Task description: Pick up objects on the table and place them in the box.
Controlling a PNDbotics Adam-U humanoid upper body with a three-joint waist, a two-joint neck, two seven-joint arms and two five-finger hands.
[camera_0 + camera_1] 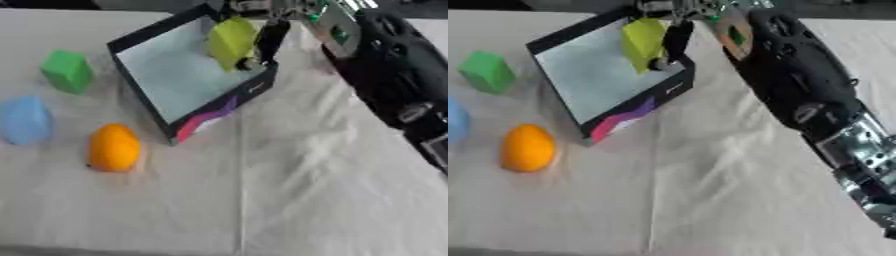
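- My right hand (262, 35) is over the far right corner of the box (149, 100), fingers curled round the yellow-green block (231, 41); the block hangs tilted well above the pale box floor, close to the right wall.
- My left hand shows in neither view.
- The right eye view gives me the whole right arm (798, 85), running from the lower right edge up to the hand; the left eye view cuts most of the forearm off at the right edge.
- The left eye view shows all of the blue block (24, 120), well to the left of my hand; in the right eye view only a sliver of it shows at the left edge.
- Also left of my hand, outside the box: the green block (66, 71) near the far left, and the orange (114, 147) nearer me, just beside the box's near corner.
- The box sits askew on the white cloth (306, 190), its dark rim raised all round.
- Below my hand and along the arm's left side, the cloth lies bare toward the near edge.
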